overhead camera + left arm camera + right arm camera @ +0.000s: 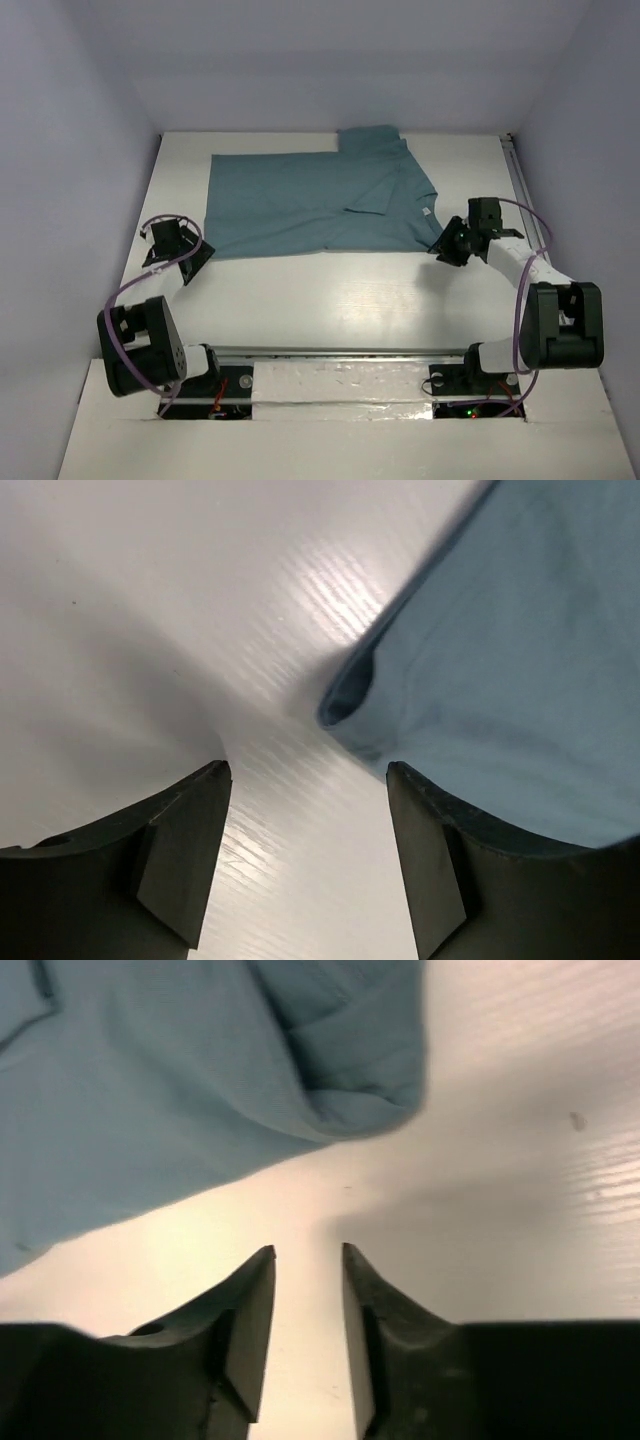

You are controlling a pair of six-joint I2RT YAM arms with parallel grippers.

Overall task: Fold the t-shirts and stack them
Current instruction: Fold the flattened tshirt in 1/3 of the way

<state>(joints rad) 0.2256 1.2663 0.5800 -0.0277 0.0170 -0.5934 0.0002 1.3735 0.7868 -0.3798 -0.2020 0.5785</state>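
Observation:
A teal t-shirt (315, 205) lies flat on the far half of the white table, folded once, with a sleeve on top and a small white label near its right edge. My left gripper (192, 262) sits just off the shirt's near left corner (350, 695), jaws open with only bare table between them. My right gripper (447, 245) rests off the shirt's near right corner (350, 1100), jaws apart by a narrow gap and holding nothing. Neither gripper touches the cloth.
The white table (330, 300) runs between the shirt's near edge and the arm bases. Grey walls close in on the left, right and back. A metal rail (518, 180) runs along the table's right edge.

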